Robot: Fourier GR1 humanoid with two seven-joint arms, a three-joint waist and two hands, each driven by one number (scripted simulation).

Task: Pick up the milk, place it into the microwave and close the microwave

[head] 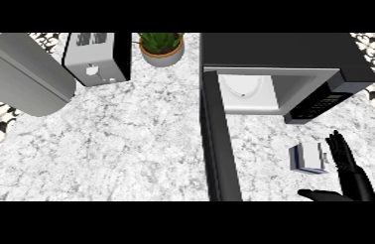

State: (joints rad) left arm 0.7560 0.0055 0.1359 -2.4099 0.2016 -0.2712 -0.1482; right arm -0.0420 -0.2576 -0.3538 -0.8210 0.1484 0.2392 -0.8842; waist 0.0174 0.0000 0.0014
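the milk [309,157] is sitting on the marble counter [132,139] just in front of the microwave [282,74]; the right hand [345,172] is right beside it, fingers straight and thumb spread, not gripping. microwave door [219,139] is swung wide open; toaster [96,57] and potted plant [161,48] sit at the back.

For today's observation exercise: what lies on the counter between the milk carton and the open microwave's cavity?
In the head view, only bare marble counter lies between the milk carton and the microwave; nothing stands in that stretch.
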